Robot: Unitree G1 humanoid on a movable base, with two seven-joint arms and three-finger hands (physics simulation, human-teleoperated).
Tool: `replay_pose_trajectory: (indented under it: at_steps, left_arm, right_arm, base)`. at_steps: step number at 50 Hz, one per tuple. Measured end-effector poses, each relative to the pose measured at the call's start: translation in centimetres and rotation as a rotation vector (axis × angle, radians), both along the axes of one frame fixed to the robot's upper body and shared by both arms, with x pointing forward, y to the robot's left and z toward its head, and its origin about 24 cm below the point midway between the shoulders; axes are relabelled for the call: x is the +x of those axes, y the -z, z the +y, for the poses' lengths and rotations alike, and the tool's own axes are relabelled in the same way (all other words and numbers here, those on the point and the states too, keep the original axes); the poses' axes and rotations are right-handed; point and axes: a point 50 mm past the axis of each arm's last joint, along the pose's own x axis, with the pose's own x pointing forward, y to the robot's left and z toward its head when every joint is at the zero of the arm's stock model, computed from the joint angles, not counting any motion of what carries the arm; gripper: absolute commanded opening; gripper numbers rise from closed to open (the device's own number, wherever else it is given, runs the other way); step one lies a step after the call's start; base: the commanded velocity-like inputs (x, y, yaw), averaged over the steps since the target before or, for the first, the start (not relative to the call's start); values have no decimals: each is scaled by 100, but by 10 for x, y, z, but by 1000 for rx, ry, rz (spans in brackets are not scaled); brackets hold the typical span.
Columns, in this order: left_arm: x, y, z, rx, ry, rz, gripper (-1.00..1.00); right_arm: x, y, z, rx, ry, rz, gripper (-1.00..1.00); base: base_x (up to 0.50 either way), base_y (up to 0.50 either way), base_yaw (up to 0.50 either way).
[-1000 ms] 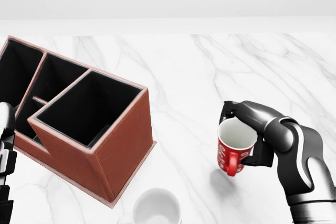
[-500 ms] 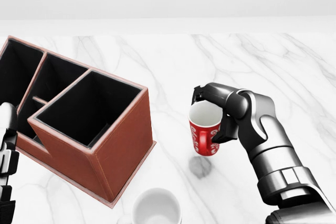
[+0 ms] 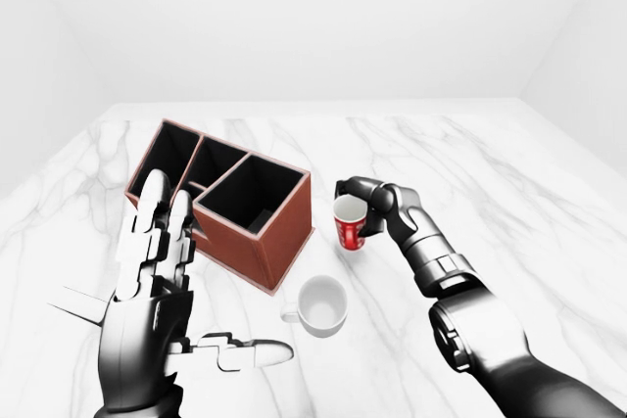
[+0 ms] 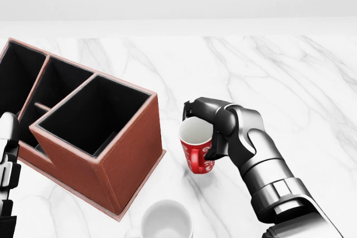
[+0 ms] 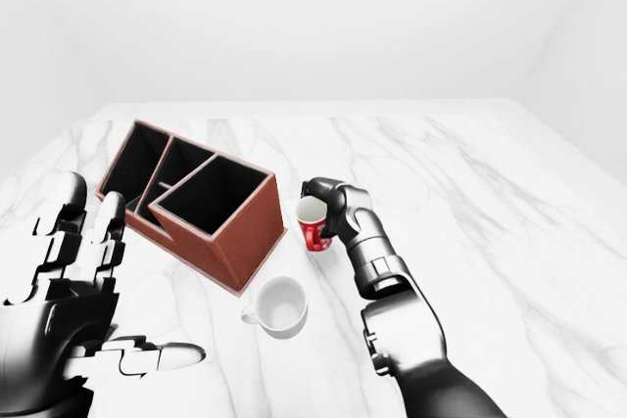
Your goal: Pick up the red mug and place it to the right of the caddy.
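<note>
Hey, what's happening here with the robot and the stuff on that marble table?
The robot's right hand grips the red mug around its side, holding it upright just right of the reddish-brown compartmented caddy. A white mug sits on the white marble table below them. The left hand is raised, open and empty.

Red mug (image 4: 196,147), upright in my right hand (image 4: 215,129); caddy (image 4: 83,129) beside it; white mug (image 4: 165,220) on tabletop
</note>
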Motion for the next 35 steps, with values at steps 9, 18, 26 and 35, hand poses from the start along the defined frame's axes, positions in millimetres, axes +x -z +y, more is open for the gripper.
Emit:
replay_pose_trajectory:
  at_steps: [9, 18, 26, 35]
  left_arm:
    - [0, 0, 1, -1, -1, 3, 100]
    - [1, -1, 1, -1, 0, -7, 100]
    - [1, -1, 1, -1, 0, -11, 100]
    - [0, -1, 2, -2, -1, -7, 100]
  right_arm:
    - [-4, 4, 11, 5, -33, 6, -100]
    - [-7, 6, 17, 8, -48, 11, -100]
    - [-8, 9, 22, 16, -55, 16, -100]
    - [-9, 13, 24, 27, -53, 27, -100]
  base:
    - [0, 0, 0]
    - [0, 0, 0]
    - [0, 0, 0]
    - [0, 0, 0]
